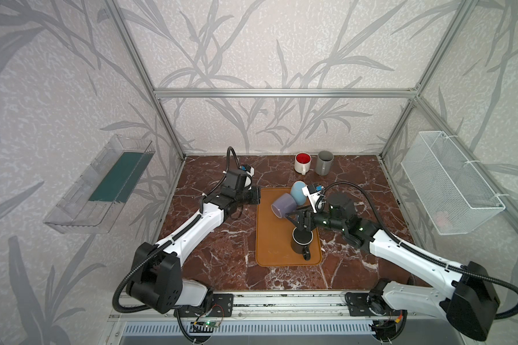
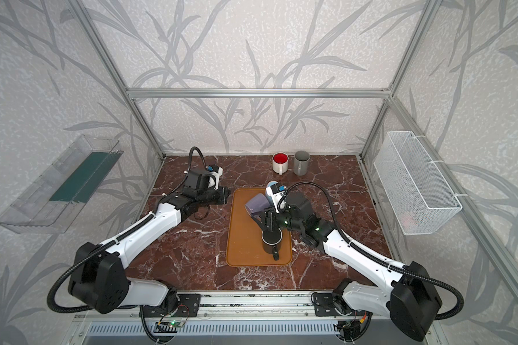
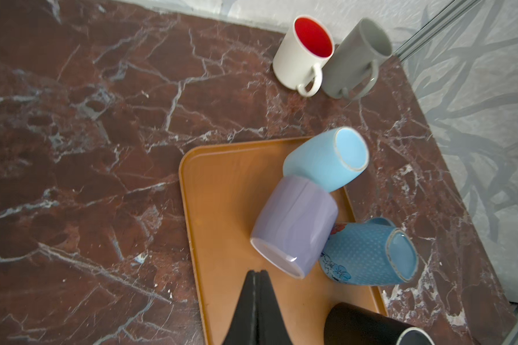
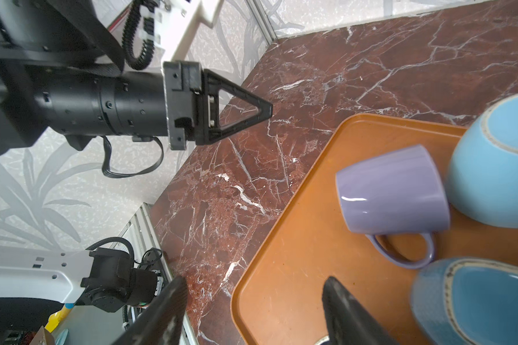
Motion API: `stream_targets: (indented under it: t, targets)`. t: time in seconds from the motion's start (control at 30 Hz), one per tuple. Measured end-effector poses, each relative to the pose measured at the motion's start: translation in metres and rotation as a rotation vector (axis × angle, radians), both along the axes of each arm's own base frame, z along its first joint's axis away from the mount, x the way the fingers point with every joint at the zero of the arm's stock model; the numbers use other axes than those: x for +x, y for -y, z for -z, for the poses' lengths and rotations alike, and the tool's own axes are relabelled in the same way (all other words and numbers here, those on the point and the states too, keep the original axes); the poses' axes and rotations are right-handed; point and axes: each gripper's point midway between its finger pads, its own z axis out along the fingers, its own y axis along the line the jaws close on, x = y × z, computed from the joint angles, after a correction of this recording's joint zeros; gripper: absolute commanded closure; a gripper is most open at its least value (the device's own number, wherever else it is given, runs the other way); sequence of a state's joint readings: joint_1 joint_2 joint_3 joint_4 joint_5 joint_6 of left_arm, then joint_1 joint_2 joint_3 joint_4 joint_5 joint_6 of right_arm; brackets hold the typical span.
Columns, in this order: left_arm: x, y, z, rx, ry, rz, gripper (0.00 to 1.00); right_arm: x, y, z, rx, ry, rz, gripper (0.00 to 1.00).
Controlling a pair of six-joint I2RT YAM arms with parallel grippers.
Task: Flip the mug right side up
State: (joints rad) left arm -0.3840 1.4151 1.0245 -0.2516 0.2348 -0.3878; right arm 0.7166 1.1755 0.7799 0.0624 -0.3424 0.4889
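The orange tray (image 1: 272, 245) carries a crowded heap. The purple mug (image 1: 284, 205) lies on its side, touching the light blue mug (image 1: 299, 192), which is tipped base-up at the tray's far rim. The dotted blue mug (image 3: 365, 254) leans base-up against them. The black mug (image 1: 301, 243) stands base-up. Lifting any of the three likely shifts its neighbours, and the light blue mug could roll off onto the marble. The right gripper (image 4: 253, 283) hangs just above the black mug, jaws wide and empty, so a careless descent could topple it. The left gripper (image 3: 256, 272) is pinched closed on nothing beside the tray. No brand, label or lettering is legible; the dotted blue mug bears only painted flowers
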Motion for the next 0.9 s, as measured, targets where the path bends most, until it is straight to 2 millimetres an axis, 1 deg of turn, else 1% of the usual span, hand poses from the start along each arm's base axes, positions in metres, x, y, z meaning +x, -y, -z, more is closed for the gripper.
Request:
stream_targets:
  t: [0.1,0.2,0.4,0.5,0.7,0.8,0.9]
  targets:
    - [0.001,0.001,0.013,0.011,-0.035,0.001,1.00,0.001,0.002,0.003,-0.018,0.001,0.006,0.28]
    - [0.001,0.001,0.015,0.012,-0.039,0.001,0.94,0.001,0.003,0.005,-0.031,0.002,0.011,0.28]
    - [0.000,0.001,0.015,0.006,-0.045,-0.003,0.79,0.003,0.007,0.009,-0.060,0.007,0.021,0.28]
    - [-0.001,0.002,0.015,0.003,-0.050,-0.002,0.77,0.004,0.008,0.007,-0.072,0.013,0.027,0.28]
    - [-0.004,0.003,0.019,0.009,-0.067,0.003,0.75,0.008,0.007,-0.005,-0.089,0.038,0.023,0.28]
    - [-0.007,0.006,0.020,0.010,-0.075,0.007,0.74,0.012,0.010,-0.008,-0.096,0.043,0.030,0.28]
    - [-0.010,0.013,0.019,0.019,-0.082,0.027,0.72,0.017,0.017,-0.008,-0.108,0.036,0.044,0.28]
